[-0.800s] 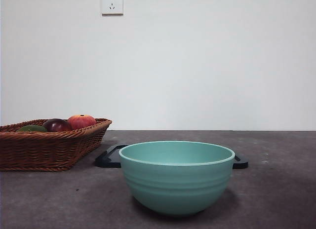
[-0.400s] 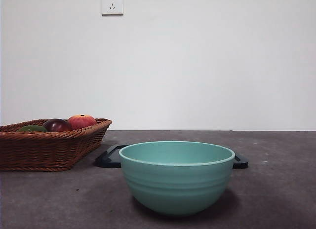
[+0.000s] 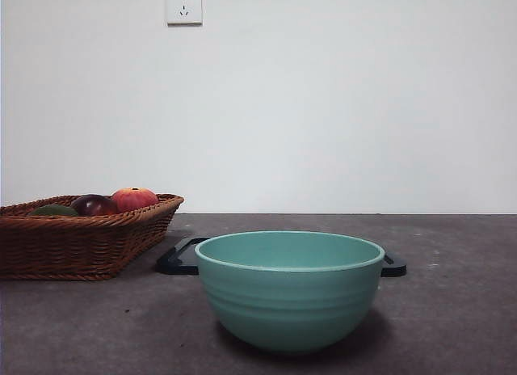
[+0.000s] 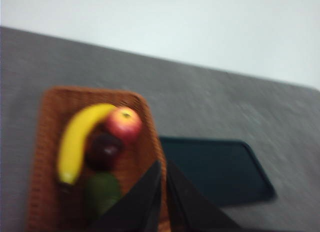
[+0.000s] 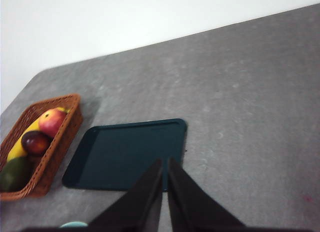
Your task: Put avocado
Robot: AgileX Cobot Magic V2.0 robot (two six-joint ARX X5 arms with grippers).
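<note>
Left end effector [image 4: 161, 164]: jaws narrow, empty, above basket [image 4: 45, 142]; avocado [image 4: 102, 192] just beside, nearer than right end effector [image 5: 162, 162].

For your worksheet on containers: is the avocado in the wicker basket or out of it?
In. The avocado lies inside the wicker basket, next to the banana and the dark maroon fruit.
</note>
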